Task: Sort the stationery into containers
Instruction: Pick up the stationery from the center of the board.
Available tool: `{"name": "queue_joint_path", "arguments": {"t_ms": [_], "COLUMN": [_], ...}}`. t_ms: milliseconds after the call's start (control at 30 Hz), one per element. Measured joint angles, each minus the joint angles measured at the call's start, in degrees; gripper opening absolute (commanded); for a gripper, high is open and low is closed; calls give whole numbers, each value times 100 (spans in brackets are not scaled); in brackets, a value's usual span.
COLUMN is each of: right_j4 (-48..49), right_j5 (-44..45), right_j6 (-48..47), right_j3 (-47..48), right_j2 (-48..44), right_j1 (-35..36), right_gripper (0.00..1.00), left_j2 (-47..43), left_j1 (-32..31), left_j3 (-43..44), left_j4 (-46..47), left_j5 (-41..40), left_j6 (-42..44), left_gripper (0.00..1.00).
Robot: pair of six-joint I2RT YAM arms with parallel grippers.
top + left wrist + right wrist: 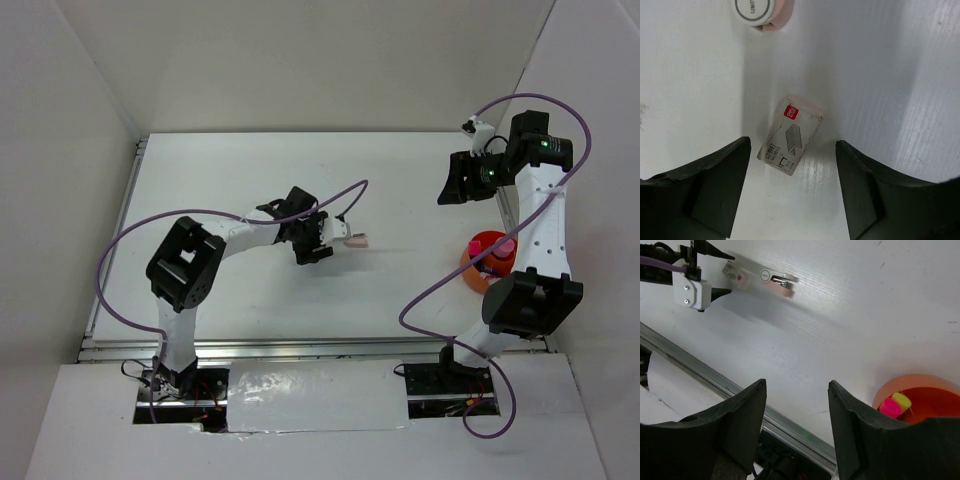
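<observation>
**Two Grippers Spread, One Small Box Between the Left Fingers**

Two arms stood over the white table (250,170). The left arm (235,235) reached to the middle of it. The right arm (545,215) was folded up at the right side, above the orange cup (476,268). The cup sat near the right edge, well apart from the place where the left arm worked.

The right gripper (796,390) hung high, with its fingers spread and nothing between them. The left gripper (792,147) was also spread, pointed down at the table, and it held nothing yet. A pink stapler (760,10) lay just beyond it. Between its fingers lay a small white box (791,135), flat on the table and turned diagonally to the jaws, near the stapler but not touching it. Inside the cup a pink cap (888,407) and a yellow cap (902,400) showed.

The next move was probably to close on the box. Because it lay askew, the fingers could meet its corners first, and it might twist or slip out. It could not be told if the fingertips were low enough; if they were too high, they would catch only the top edge. A drift forward could push the stapler and make it slide. On the way to the cup, a bump against the right arm could tip the cup over.
</observation>
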Motion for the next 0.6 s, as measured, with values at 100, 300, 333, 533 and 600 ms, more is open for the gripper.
{"name": "queue_joint_path", "arguments": {"t_ms": [100, 300, 333, 533, 600], "right_j4": [0, 2, 4, 4, 20], "right_j5": [-7, -146, -184, -546, -817], "right_j6": [2, 22, 35, 157, 245], "right_j3": [0, -83, -122, -424, -704], "right_j2": [0, -2, -2, -2, -28], "right_j1": [7, 9, 9, 7, 2], "right_gripper": [59, 59, 59, 58, 58], "left_j2": [0, 0, 0, -52, -168], "left_j1": [-17, -26, -26, -66, -105], "left_j3": [0, 2, 2, -2, -90], "left_j4": [-24, -192, -221, -396, -389], "left_j5": [44, 197, 227, 334, 350], "left_j6": [188, 492, 538, 546, 387], "left_gripper": [71, 50, 45, 33, 28]}}
